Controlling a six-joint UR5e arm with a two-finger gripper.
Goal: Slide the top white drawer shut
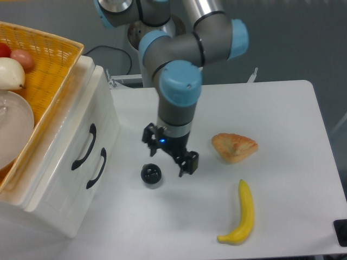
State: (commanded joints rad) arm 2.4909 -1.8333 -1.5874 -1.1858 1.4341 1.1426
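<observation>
Top white drawer (pixel 81 149) looks flush, so the job's basically done. The tool (pixel 169 153) hangs empty above the tabletop (pixel 271 108), wide open; best just lift clear.

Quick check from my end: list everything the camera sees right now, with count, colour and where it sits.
top drawer: one, white with black handle, upper front of the cabinet at left, looks shut flush
lower drawer: one, white with black handle, below it
basket: one, yellow wicker, on top of the cabinet
plate: one, white, inside the basket
produce: a few pieces, pale and red, at the basket's far left; kinds unclear
black round thing: one, on the table near the cabinet
pastry: one, golden brown, table centre right
banana: one, yellow, front right
table: one, white
arm: one, grey and blue, over the table
claw: one, black, empty, above the table
</observation>
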